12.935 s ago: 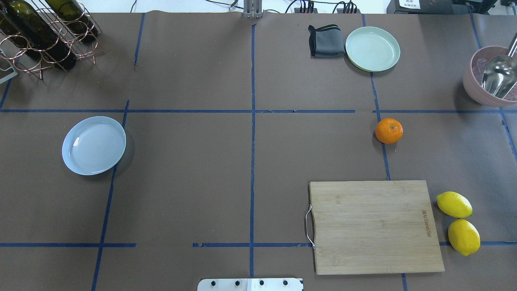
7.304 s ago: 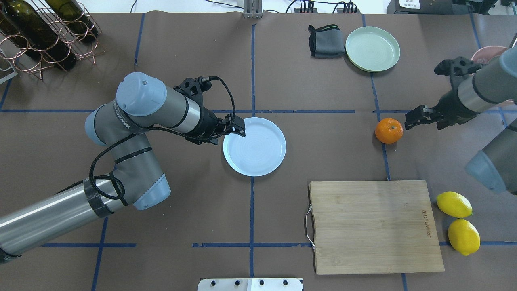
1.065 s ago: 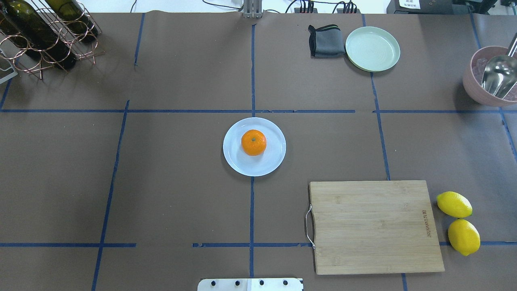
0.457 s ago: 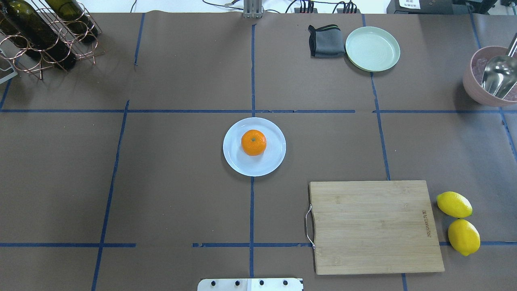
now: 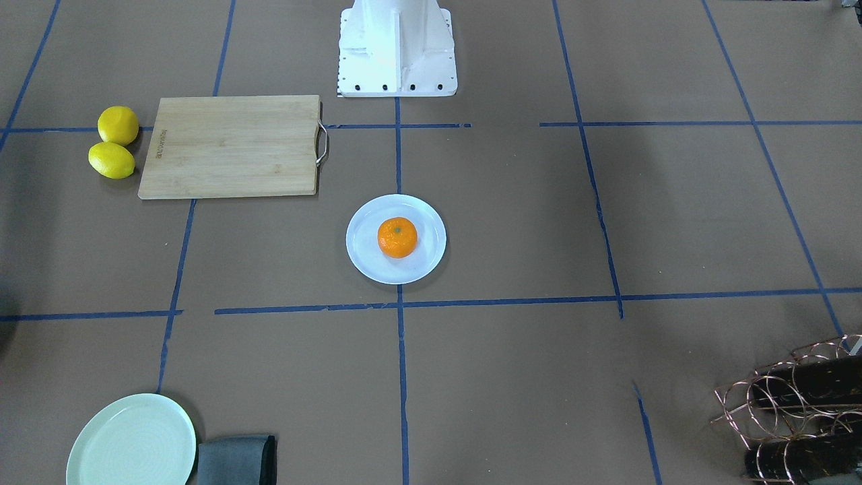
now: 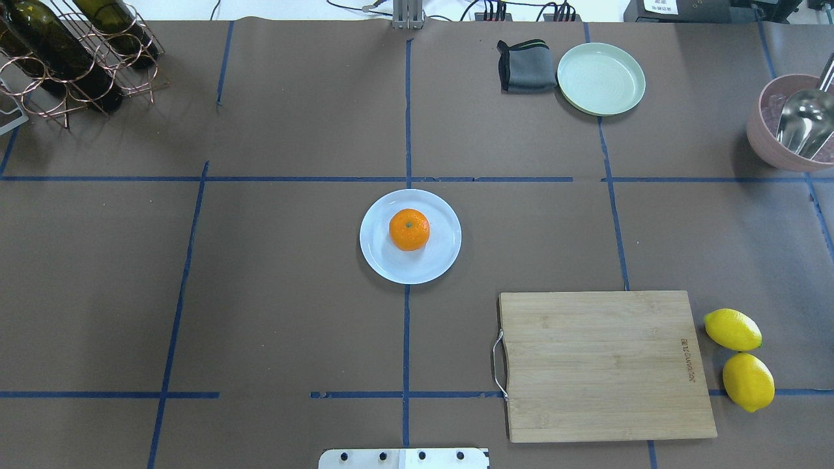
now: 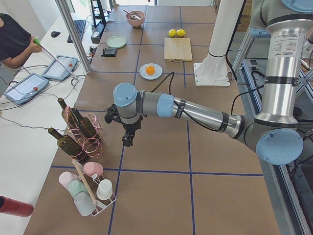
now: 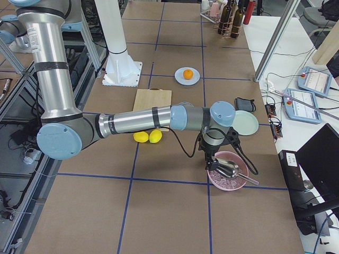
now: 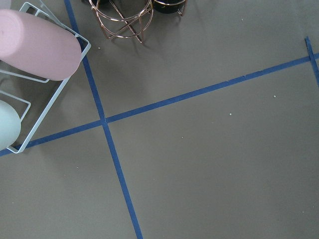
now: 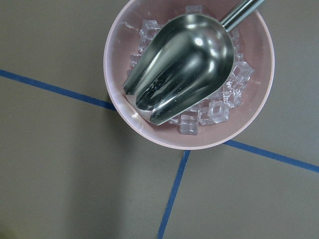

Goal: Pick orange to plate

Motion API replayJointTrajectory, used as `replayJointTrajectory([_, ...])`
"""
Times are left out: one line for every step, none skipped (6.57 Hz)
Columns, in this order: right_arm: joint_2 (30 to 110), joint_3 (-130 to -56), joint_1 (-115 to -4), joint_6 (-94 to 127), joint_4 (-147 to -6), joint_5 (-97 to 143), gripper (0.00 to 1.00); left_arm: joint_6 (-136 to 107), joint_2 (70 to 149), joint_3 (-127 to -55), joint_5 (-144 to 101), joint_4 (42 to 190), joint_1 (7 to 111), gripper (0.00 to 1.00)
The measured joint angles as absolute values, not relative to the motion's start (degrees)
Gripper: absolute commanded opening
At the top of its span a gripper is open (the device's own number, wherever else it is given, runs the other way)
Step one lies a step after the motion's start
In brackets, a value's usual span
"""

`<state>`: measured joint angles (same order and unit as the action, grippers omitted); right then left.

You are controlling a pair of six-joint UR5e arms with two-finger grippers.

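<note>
The orange (image 6: 409, 229) rests stem-up in the middle of the pale bluish-white plate (image 6: 384, 260) at the table's centre, also seen in the front view as orange (image 5: 397, 237) on plate (image 5: 367, 263). Neither arm is over it. My left gripper (image 7: 127, 140) shows only in the exterior left view, hanging over bare table beside the bottle rack; I cannot tell whether it is open or shut. My right gripper (image 8: 211, 160) shows only in the exterior right view, above the pink bowl, and its state cannot be told either. No fingers appear in the wrist views.
A wooden cutting board (image 6: 606, 365) lies near the robot on the right, two lemons (image 6: 732, 329) beside it. A mint-green plate (image 6: 601, 78) and grey cloth (image 6: 526, 65) sit far right. The pink bowl (image 10: 124, 104) holds ice and a metal scoop. A wine rack (image 6: 71, 52) stands far left.
Earlier the plate lay at the left and the orange at the right; the left gripper brought the plate to the centre. Now the orange lies on it. Nothing on the table moved in the last second.
</note>
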<state>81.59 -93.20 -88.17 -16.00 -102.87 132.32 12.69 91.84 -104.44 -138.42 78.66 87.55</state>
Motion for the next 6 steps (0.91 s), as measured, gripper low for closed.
replayJointTrajectory([81.6,-93.2,-88.0,-15.9,-102.8,132.7,1.0,12.7,91.7,-103.9,-138.2,78.7,87.4,1.0])
replayJointTrajectory([81.7,-93.0,-88.0,-15.9,-102.8,132.9,1.0,12.7,91.4,-102.8,-138.1,78.8,87.4,1.0])
replayJointTrajectory([81.8,-93.0,-87.9,-15.7,-102.8,133.1,1.0,12.8,91.2,-101.1,-138.2,79.1,87.3,1.0])
replayJointTrajectory([81.8,-93.1,-87.9,-15.5,-102.8,133.1,1.0,12.8,91.0,-99.7,-138.4,79.4,87.3,1.0])
replayJointTrajectory([81.8,-93.2,-87.9,-15.4,-102.8,133.3,1.0,12.8,90.9,-99.2,-138.4,79.3,87.3,1.0])
replayJointTrajectory([81.8,-93.4,-87.9,-15.3,-102.8,133.6,1.0,12.8,91.1,-99.0,-138.4,79.2,87.4,1.0])
